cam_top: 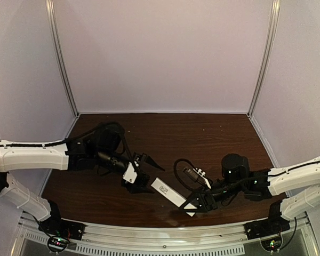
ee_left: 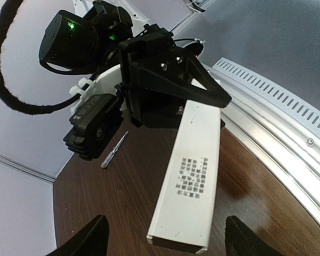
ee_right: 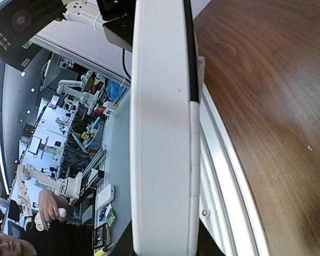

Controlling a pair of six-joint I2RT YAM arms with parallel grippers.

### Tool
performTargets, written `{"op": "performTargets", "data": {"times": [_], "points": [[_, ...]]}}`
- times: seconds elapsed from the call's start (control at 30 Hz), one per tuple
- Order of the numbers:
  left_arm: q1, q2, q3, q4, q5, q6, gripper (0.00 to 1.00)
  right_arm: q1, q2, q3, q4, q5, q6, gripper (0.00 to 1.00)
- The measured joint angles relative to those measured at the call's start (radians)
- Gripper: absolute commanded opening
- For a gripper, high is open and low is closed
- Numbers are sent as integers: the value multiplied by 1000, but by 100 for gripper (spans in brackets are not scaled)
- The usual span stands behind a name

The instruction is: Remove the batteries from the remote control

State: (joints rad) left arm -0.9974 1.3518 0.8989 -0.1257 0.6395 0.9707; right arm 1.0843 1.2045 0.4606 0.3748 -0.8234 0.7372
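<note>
A dark brown wood-grain tabletop (cam_top: 202, 133) carries a silver metal rail (cam_top: 165, 234) along its near edge. One slim, clear-handled metal screwdriver (ee_left: 114, 150) lies flat on the wood toward the right, back from that rail.

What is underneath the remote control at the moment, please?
Only the brown table shows around and below the remote control, with a screwdriver lying further off. The patch directly beneath it and its underside are covered, so no batteries are visible.
</note>
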Motion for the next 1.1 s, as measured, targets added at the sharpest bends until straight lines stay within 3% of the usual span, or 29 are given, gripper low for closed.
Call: {"op": "performTargets", "data": {"times": [0.43,1.1], "points": [[10,28,1,-16,211,-16,70,47,14,12,10,-13,-31,0],[10,81,19,-4,260,-38,60,62,14,12,46,-26,-34,0]]}}
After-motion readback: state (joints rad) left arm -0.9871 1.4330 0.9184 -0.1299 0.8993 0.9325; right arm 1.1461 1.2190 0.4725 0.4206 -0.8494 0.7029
